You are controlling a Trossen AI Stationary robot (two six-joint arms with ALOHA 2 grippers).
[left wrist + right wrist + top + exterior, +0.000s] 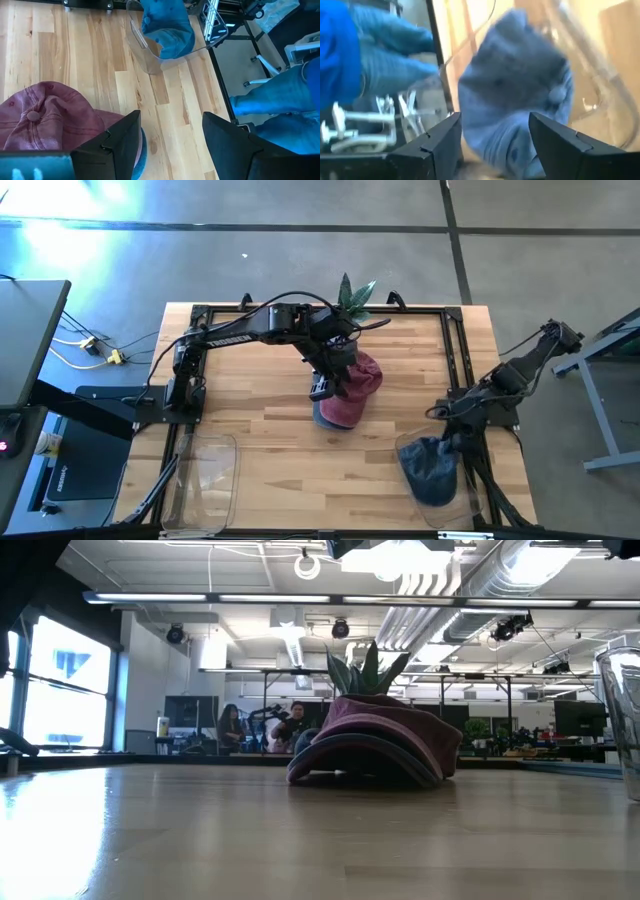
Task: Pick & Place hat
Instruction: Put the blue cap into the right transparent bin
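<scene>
High view: left gripper (322, 392) hangs over the red hat (353, 388) mid-table, a blue hat (325, 418) peeking out beneath, while the right gripper (452, 442) sits above the dark hat (430, 468) in the clear bin (480, 515). Low view: red hat sits flat, long axis sideways; can't tell its brim. Left wrist view: fingers spread, empty. Right wrist view: jaws wide, nothing held. I'd drop straight onto the crown, then pinch.

Open light-wood desk (270, 460) lies between a clear plastic bin (205, 470) and stacked maroon and blue cloth caps (350, 392), with a green potted plant (352, 295) behind.
</scene>
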